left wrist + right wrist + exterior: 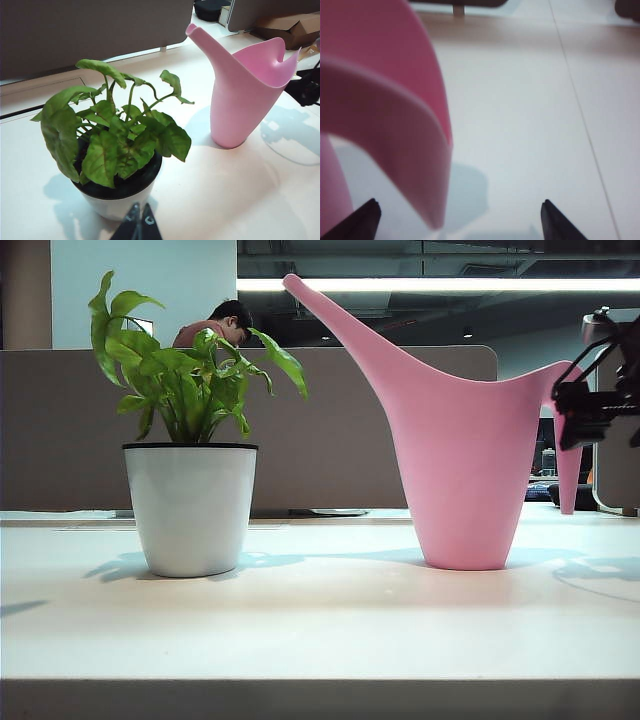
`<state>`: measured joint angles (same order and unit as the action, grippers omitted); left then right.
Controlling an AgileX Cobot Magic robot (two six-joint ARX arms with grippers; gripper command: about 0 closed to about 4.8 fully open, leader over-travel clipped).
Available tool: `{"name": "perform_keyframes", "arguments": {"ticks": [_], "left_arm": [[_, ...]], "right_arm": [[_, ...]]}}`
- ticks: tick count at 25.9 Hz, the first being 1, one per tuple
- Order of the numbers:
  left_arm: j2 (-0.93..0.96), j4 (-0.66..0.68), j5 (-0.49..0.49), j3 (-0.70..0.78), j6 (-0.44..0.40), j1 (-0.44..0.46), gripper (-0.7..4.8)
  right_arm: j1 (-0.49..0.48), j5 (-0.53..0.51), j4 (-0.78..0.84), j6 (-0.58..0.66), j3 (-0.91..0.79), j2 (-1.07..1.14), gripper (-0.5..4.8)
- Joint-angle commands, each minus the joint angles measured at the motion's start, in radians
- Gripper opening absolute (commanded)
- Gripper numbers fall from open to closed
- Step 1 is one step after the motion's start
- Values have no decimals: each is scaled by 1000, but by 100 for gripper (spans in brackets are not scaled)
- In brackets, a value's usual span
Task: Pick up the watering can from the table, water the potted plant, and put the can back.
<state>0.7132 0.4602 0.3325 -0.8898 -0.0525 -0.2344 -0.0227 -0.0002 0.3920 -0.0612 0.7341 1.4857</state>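
Two task items stand upright on the table [320, 630] in the exterior view: potted plant [190, 470] at left, watering can [462, 455] right of centre, well apart, spout aimed at the upper left. Right gripper [592, 405] sits at the right edge beside the can's drooping handle; contact can't be confirmed from here. A person sits behind the partition, upper left.

Left wrist view: left gripper [138, 226] at bottom centre, fingertips pressed together, holding nothing, just in front of the potted plant [117, 145]. Watering can [245, 92] is at upper right, on the table [225, 200].

Right wrist view: right gripper [460, 220] with jaws spread wide, dark fingertips [362, 220] at the lower corners. Blurred pink handle of the watering can [395, 125] hangs between them, nearer the left tip, not pinched. Table [535, 125] fills the rest.
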Motion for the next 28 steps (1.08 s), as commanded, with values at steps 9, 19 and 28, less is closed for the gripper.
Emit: {"name": "perform_keyframes", "arguments": {"ticks": [9, 19, 28], "left_arm": [[-2, 30, 2, -5, -4, 2, -5], [-1, 56, 2, -5, -37, 2, -5], [-1, 82, 2, -5, -46, 2, -5]], "right_arm": [[-91, -229, 238, 17, 3, 138, 364], [-148, -364, 370, 61, 4, 149, 368], [-142, -425, 525, 61, 6, 249, 368]]}}
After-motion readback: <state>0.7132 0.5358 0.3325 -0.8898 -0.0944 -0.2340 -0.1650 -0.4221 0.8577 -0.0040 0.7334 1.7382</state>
